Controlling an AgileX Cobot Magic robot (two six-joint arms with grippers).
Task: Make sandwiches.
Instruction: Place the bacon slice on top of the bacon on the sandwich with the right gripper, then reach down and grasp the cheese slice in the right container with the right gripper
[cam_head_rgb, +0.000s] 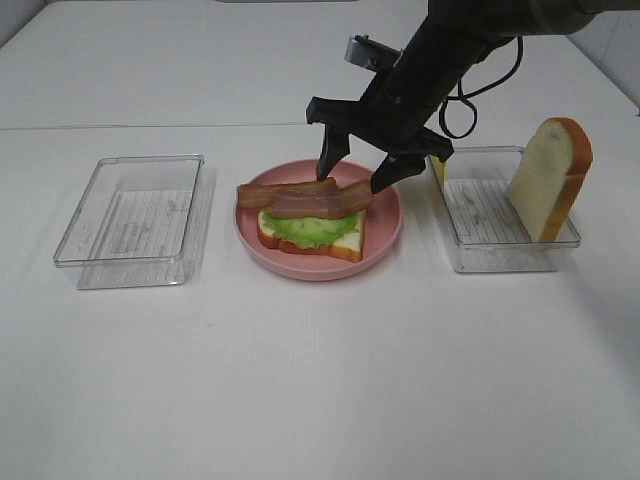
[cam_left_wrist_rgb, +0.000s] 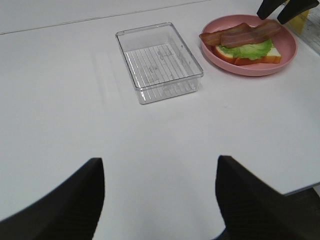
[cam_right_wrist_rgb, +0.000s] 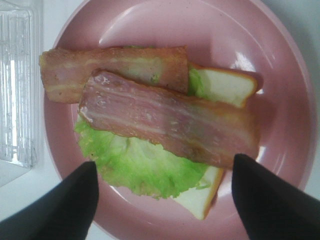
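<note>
Halfway, I reckon: white bread slice (cam_head_rgb: 345, 246), green lettuce leaf (cam_head_rgb: 305, 230), brown-pink bacon strips (cam_head_rgb: 320, 203) on round pink plate (cam_head_rgb: 386, 226). Right gripper (cam_head_rgb: 352, 178) released. Yellow cheese square (cam_head_rgb: 437, 171), second slice (cam_head_rgb: 548, 180) remain.

A plain white table (cam_head_rgb: 300, 380) fills almost the whole scene. Its matte top is smooth and bare of pattern except for a thin straight seam (cam_head_rgb: 150, 126) running side to side across the far part. The light is soft and even, apparently from above, and leaves only faint, blurred shadows on the tabletop. Past the far left corner is a narrow grey strip (cam_head_rgb: 10, 15), either floor or wall, and the left wrist view shows the table's edge with darkness (cam_left_wrist_rgb: 307, 196) beyond it.
</note>
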